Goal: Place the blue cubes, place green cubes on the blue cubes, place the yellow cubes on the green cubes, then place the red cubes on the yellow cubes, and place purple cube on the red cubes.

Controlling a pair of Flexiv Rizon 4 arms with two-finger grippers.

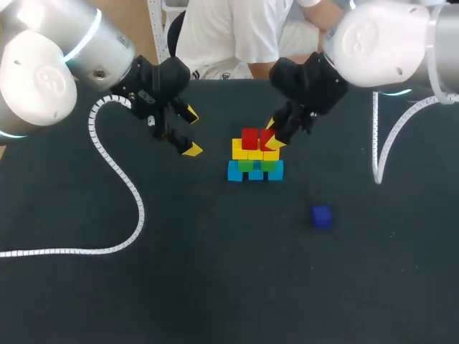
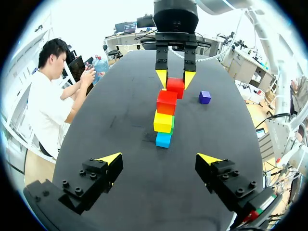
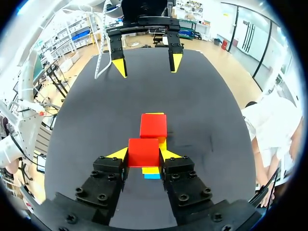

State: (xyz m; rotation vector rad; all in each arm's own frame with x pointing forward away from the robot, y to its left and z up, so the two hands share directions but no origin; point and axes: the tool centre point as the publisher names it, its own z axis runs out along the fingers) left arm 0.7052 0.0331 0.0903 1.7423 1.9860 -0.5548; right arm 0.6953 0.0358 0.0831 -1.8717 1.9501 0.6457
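Note:
A stepped stack stands mid-table: blue cubes (image 1: 255,172) at the base, green cubes (image 1: 257,165) on them, yellow cubes (image 1: 249,152) above, and one red cube (image 1: 249,137) on top. My right gripper (image 1: 275,136) is shut on a second red cube (image 1: 267,135), held over the yellow cubes right beside the first. In the right wrist view this red cube (image 3: 143,152) sits between the fingers, the other red cube (image 3: 153,126) just ahead. The purple cube (image 1: 321,216) lies alone, nearer the front right. My left gripper (image 1: 191,131) hangs open and empty left of the stack.
A white coiled cable (image 1: 118,193) from my left arm trails over the table's left side. Another coiled cable (image 1: 384,143) hangs from my right arm at the right. The dark table (image 1: 215,272) is bare in front of the stack.

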